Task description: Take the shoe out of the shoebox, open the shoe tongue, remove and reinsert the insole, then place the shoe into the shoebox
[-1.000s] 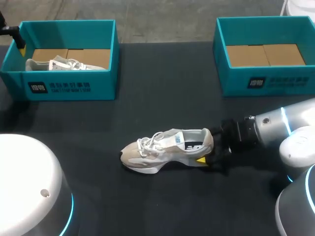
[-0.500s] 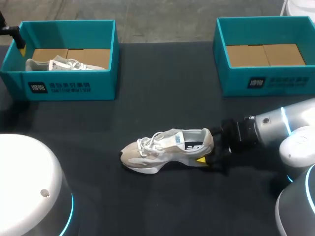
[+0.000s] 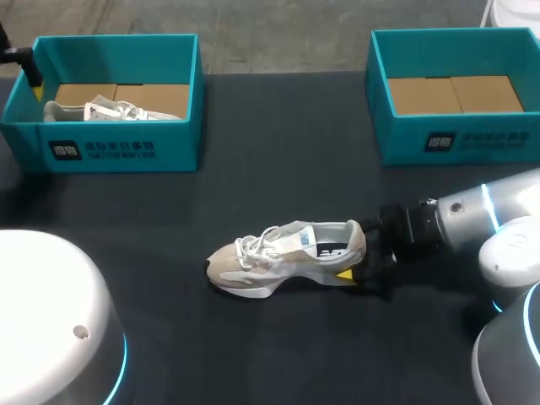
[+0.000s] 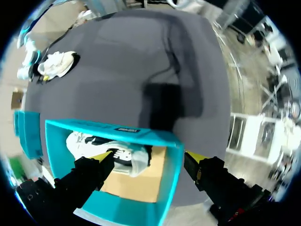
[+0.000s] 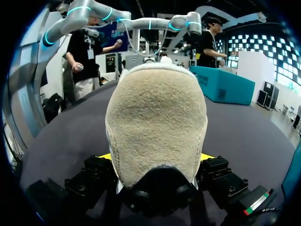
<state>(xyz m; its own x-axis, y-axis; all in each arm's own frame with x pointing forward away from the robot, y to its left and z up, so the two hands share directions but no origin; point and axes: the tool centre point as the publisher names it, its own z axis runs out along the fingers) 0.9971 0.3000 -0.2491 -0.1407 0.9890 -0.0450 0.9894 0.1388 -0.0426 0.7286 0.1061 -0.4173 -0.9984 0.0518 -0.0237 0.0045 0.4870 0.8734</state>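
Observation:
A beige and white shoe [image 3: 287, 253] lies upright on the dark table near its middle, toe pointing left. My right gripper [image 3: 354, 258] sits at its heel. In the right wrist view the suede heel [image 5: 157, 127] fills the space between the fingers, and both yellow tips press its sides. A second white shoe [image 3: 110, 110] lies in the left teal shoebox [image 3: 118, 148]. My left gripper [image 4: 149, 157] hangs open above that box's far left corner, one finger over the shoe [image 4: 117, 150] inside, the other outside the box wall [image 4: 169, 183].
An empty teal shoebox [image 3: 456, 139] with a cardboard floor stands at the back right. Dark tabletop lies open between the two boxes and in front of the shoe. The arm bases fill the front corners.

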